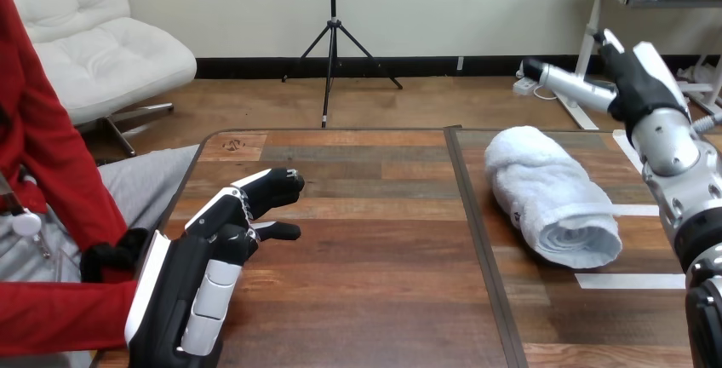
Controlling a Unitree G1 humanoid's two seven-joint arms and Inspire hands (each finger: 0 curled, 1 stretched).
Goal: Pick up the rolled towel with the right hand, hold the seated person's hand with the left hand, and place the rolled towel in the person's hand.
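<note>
Our left hand point(200, 274) lies released beside the person point(51, 215), ready to receive; our right hand point(634, 78) hangs open near the rolled towel point(549, 193), poised to grasp.

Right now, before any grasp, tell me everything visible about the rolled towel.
The rolled towel is white and fluffy, like terry cloth, wound into a thick, loose cylinder. It lies on its side on the right part of the wooden table, running diagonally, with its spiral end facing near and right. A white tape strip on the table reaches that end. Only the table touches the towel; the right hand hangs raised beyond it, apart.
</note>
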